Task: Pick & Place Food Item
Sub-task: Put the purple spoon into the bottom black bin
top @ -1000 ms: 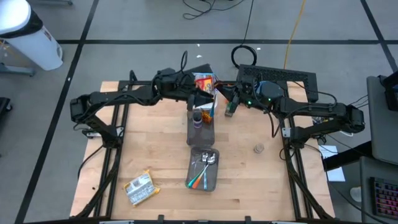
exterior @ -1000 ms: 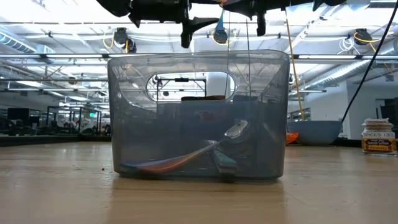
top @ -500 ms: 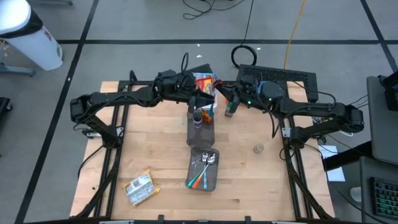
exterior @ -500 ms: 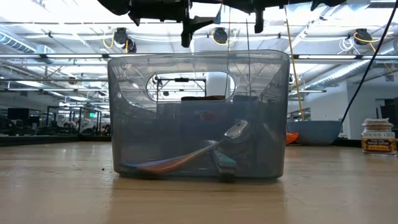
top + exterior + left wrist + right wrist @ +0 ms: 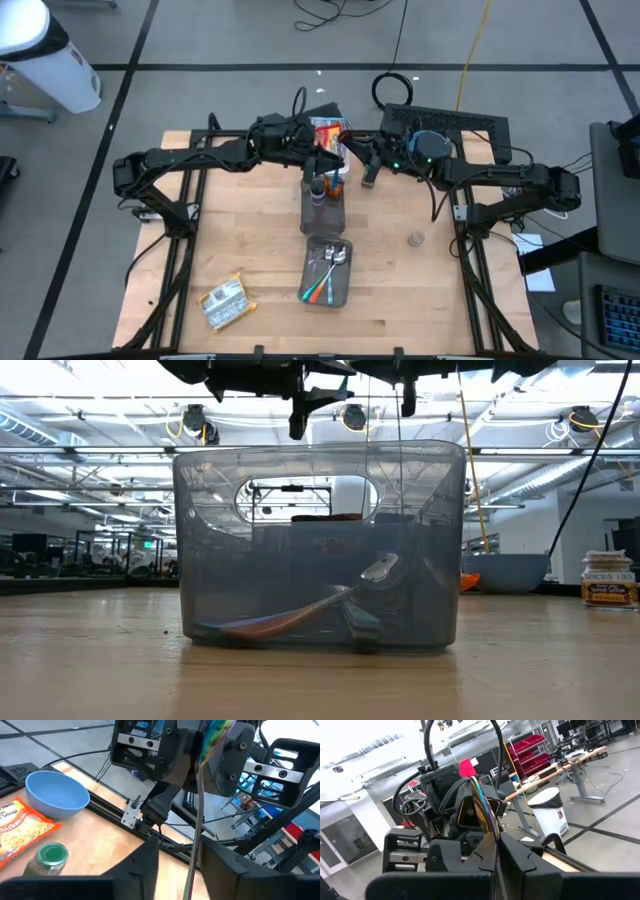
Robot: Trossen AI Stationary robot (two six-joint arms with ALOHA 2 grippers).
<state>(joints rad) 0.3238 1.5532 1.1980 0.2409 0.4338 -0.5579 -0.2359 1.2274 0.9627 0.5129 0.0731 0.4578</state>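
A colourful food packet (image 5: 331, 134) hangs in the air over the table's far middle, between my two arms. My right gripper (image 5: 492, 855) is shut on it; in the right wrist view the packet (image 5: 484, 812) stands edge-on beyond the fingers. My left gripper (image 5: 182, 870) faces it from the left, open, with one finger on each side of the packet's thin edge (image 5: 196, 830). The left wrist view also shows the right gripper (image 5: 200, 755) with the packet's rainbow print (image 5: 220, 732) against it. My right gripper pinches the packet between its two fingers, flat faces against the pads, at the edge nearest the gripper (image 5: 492, 837). The fingers come about level from the table's right. The packet is lifted clear and stands upright beyond them. Whether my left gripper touches the packet, I cannot tell: the edge runs close beside one finger (image 5: 225, 865).
Below the grippers stands a clear bin (image 5: 322, 212) with a purple-capped bottle; nearer is a second clear bin (image 5: 328, 272) with cutlery. A yellow packet (image 5: 225, 302) lies near left. A blue bowl (image 5: 55, 795), a soup packet (image 5: 20, 825) and a green-lidded jar (image 5: 47, 860) sit far right.
The packet's lower blue corner, which showed at the top of the low view between the fingers, has risen out of that view. My left arm has about stayed in place; my right arm has shifted a little.
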